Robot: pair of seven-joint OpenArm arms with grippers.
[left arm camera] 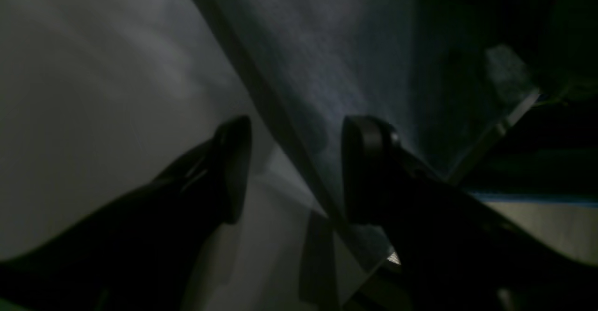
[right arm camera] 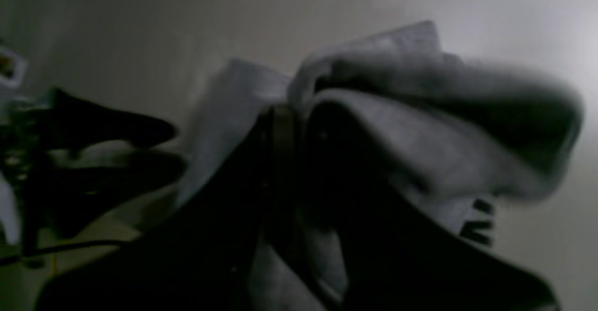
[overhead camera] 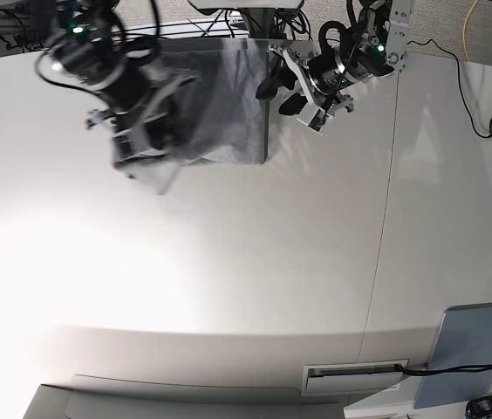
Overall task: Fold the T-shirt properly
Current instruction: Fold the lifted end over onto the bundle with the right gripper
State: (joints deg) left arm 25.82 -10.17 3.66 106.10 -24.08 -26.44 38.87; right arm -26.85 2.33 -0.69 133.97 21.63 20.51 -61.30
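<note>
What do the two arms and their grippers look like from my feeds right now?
Both arms are black, jointed units with silver-white brackets and black cables looping off them, each with a small green light near the wrist in the base view. The left gripper has two smooth, rounded matte-black fingers. The right gripper looks equally dark and smooth, though blurred.

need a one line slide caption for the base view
Right hand shut on a bunched edge of the grey T-shirt on the white table, while the open left hand hovers beside it.
</note>
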